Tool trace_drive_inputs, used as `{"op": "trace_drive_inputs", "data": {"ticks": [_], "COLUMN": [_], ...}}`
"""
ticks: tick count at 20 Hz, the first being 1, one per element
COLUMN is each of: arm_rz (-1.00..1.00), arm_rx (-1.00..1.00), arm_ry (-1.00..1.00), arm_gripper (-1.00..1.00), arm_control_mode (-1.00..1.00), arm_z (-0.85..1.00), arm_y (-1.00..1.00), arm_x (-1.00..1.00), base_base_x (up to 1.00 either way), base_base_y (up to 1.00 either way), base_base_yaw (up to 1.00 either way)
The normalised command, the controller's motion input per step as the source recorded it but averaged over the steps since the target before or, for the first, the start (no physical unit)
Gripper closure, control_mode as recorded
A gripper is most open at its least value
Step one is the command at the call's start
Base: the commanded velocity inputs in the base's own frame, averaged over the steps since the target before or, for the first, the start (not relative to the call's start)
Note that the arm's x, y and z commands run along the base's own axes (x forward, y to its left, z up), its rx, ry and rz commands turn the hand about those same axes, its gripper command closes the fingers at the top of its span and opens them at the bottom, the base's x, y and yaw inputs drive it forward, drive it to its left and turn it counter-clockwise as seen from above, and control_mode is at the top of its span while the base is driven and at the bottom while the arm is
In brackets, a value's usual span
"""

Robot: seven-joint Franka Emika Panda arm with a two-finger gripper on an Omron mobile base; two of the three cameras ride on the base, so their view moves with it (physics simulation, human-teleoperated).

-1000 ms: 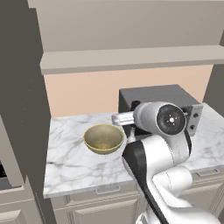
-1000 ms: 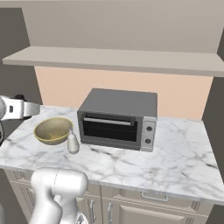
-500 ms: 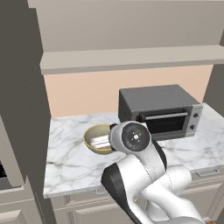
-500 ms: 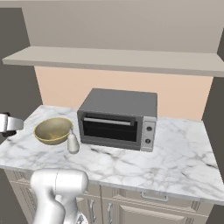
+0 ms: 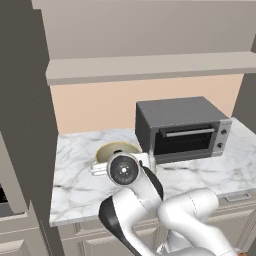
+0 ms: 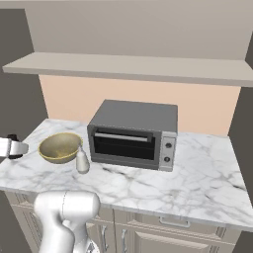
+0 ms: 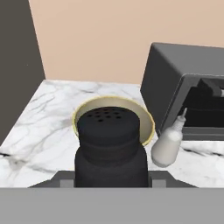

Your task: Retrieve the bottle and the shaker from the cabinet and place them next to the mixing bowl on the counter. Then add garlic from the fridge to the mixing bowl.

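My gripper [image 7: 110, 176] is shut on the black shaker [image 7: 110, 144], whose holed top faces the hand camera. It hangs over the front left of the marble counter [image 5: 80, 186], just short of the brass mixing bowl [image 7: 105, 104]. From the base, the hand [image 5: 98, 168] shows in front of the bowl [image 5: 113, 149], and at the left edge [image 6: 12, 147] beside the bowl [image 6: 59, 147]. The whitish bottle [image 6: 82, 160] stands upright on the counter [image 6: 148, 184] right of the bowl; it is also the bottle [image 7: 168, 145] by the oven. The cabinet shelf [image 5: 150, 67] is bare. Garlic and fridge are out of view.
A grey toaster oven [image 6: 133, 134] stands right of the bottle, its door shut. A tall taupe panel [image 5: 25, 125] rises along the counter's left end. The counter's right part [image 6: 207, 173] carries nothing. Drawer fronts [image 6: 173, 222] run below the counter edge.
The arm has swung left and down with the shaker, from in front of the toaster oven to the front of the bowl. Bottle and bowl have not moved.
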Motion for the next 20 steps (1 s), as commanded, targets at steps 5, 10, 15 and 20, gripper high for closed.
{"op": "trace_drive_inputs", "data": {"ticks": [5, 10, 15, 20], "arm_rz": [0.00, 0.00, -0.02, 0.00], "arm_rx": [0.00, 0.00, 0.00, 0.04], "arm_ry": [-0.02, -0.08, -0.02, 0.02], "arm_gripper": [1.00, 1.00, 1.00, 1.00], "arm_control_mode": [-1.00, -1.00, -1.00, -1.00], "arm_z": [-0.25, -0.25, -0.19, -0.32], "arm_y": [0.56, 0.35, 0.11, 0.00], "arm_x": [0.17, 0.32, 0.27, 0.26], "base_base_x": [0.00, 0.00, 0.00, 0.00], "base_base_y": [0.00, 0.00, 0.00, 0.00], "base_base_yaw": [0.00, 0.00, 0.00, 0.00]}}
